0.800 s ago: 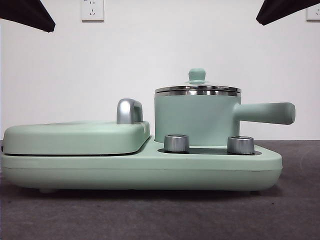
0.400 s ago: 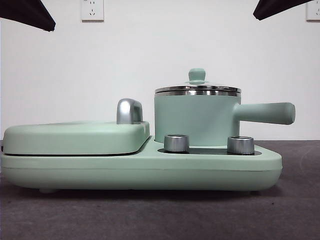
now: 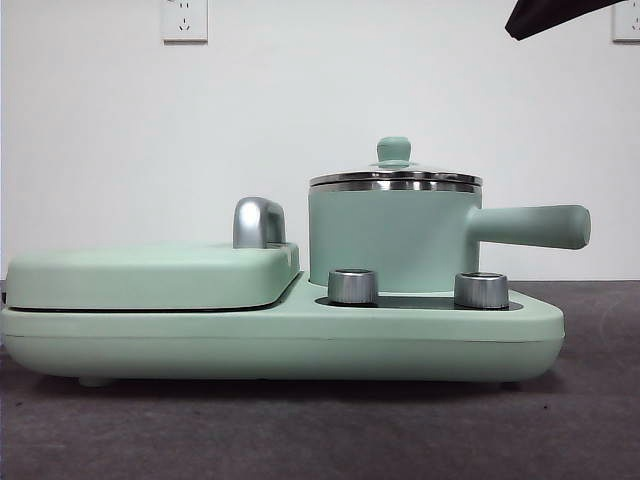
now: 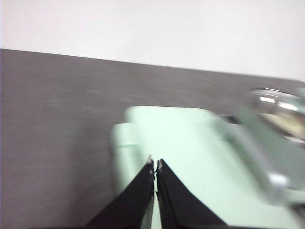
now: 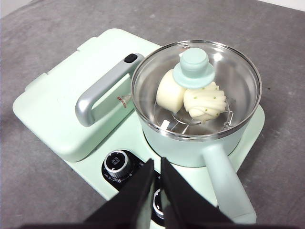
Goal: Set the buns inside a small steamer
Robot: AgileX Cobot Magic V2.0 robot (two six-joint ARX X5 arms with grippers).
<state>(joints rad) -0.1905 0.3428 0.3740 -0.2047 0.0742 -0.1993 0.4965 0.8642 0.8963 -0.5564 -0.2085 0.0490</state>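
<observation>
The mint-green small steamer [image 3: 392, 240] stands on the right half of a green cooker base, its glass lid [image 5: 224, 71] with green knob [image 3: 393, 150] on. In the right wrist view two cream-white buns lie inside under the lid: a smooth block-shaped bun [image 5: 169, 90] and a ridged bun with green flecks [image 5: 205, 104]. My right gripper [image 5: 157, 164] is shut and empty, high above the cooker's dial side; its arm shows as a black tip at the front view's top right [image 3: 550, 15]. My left gripper [image 4: 154, 164] is shut and empty to the front-left of the flat grill lid [image 4: 190, 152].
The flat green lidded grill plate [image 3: 150, 275] with chrome handle [image 3: 258, 222] fills the base's left half. Two steel dials [image 3: 352, 286] sit in front of the steamer. The steamer's long handle [image 3: 530, 226] points right. Grey table surface surrounds the cooker.
The black arm tip at the front view's top left has left the picture. The top right tip has drawn back slightly. The cooker and steamer have not moved.
</observation>
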